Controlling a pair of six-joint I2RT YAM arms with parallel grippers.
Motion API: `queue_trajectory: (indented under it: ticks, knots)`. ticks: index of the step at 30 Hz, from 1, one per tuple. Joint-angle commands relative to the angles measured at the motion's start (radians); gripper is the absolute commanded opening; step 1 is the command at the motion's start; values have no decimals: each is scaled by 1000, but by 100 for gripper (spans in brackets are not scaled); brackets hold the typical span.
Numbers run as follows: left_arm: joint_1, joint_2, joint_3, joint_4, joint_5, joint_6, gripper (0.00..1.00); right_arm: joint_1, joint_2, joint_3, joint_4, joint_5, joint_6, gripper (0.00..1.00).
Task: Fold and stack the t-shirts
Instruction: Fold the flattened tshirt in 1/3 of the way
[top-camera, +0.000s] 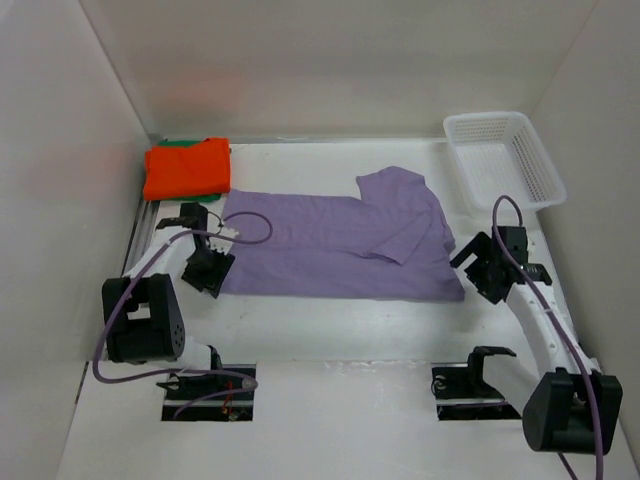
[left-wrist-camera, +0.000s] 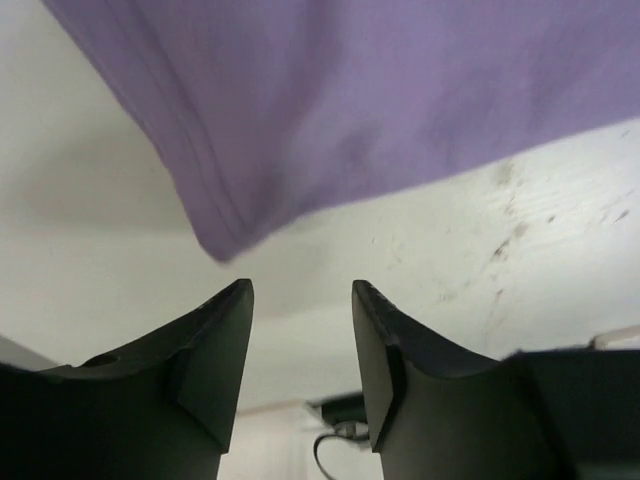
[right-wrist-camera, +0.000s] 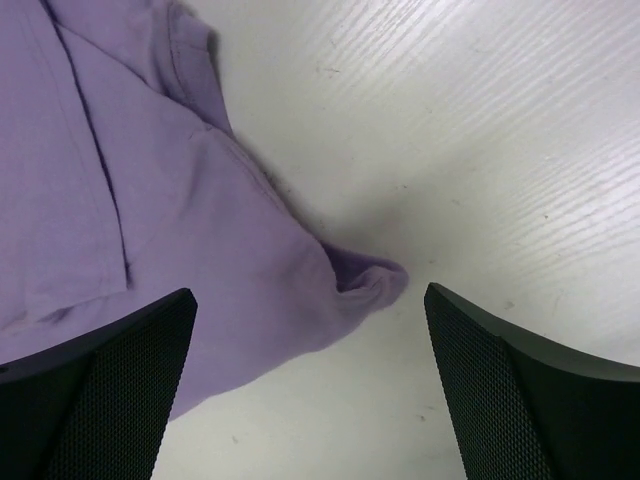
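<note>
The lavender t-shirt (top-camera: 340, 245) lies spread across the middle of the table, a sleeve folded over at its right end. The orange t-shirt (top-camera: 187, 166) lies folded at the back left on top of the green t-shirt (top-camera: 175, 143), of which only a strip shows. My left gripper (top-camera: 212, 268) is open and empty at the lavender shirt's near left corner (left-wrist-camera: 215, 245). My right gripper (top-camera: 468, 272) is wide open and empty just above the shirt's near right corner (right-wrist-camera: 375, 283).
A white mesh basket (top-camera: 503, 157) stands at the back right. White walls enclose the table on the left, back and right. Purple cables run along both arms.
</note>
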Motion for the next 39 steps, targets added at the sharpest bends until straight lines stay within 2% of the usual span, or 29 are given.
queue_trajectory:
  ticks: [1, 3, 7, 11, 18, 21, 22, 25, 29, 34, 39]
  knots:
    - [17, -59, 31, -23, -91, 53, 46, -6, -78, 51, -44, 68, 0, 100]
    - [16, -86, 88, -1, -110, 64, 49, 28, -98, 84, -61, 96, -11, 100]
    - [-53, -126, 145, 109, -116, 94, 56, 179, -70, 162, -103, 174, -32, 100]
    - [-82, -48, 169, 187, -160, 101, 59, 296, 10, 244, -91, 231, -81, 100]
    - [-50, 130, 269, 252, -164, 44, 58, 313, 284, 412, 50, 194, -199, 100]
    - [-56, 162, 321, 252, -171, 24, 56, 292, 429, 500, 86, 159, -238, 79]
    - [-70, 155, 335, 246, -164, 24, 56, 292, 467, 527, 87, 154, -244, 74]
    - [-157, 115, 372, 246, -139, 51, 57, 292, 555, 587, 89, 150, -262, 66]
    - [-384, 84, 408, 244, -108, 94, 58, 287, 578, 577, 89, 134, -252, 61]
    - [-704, 180, 488, 299, -102, 143, 60, 267, 396, 350, 113, 134, -137, 62]
    - [-875, 409, 654, 402, -76, 128, 60, 204, 163, 85, 123, 122, -41, 66]
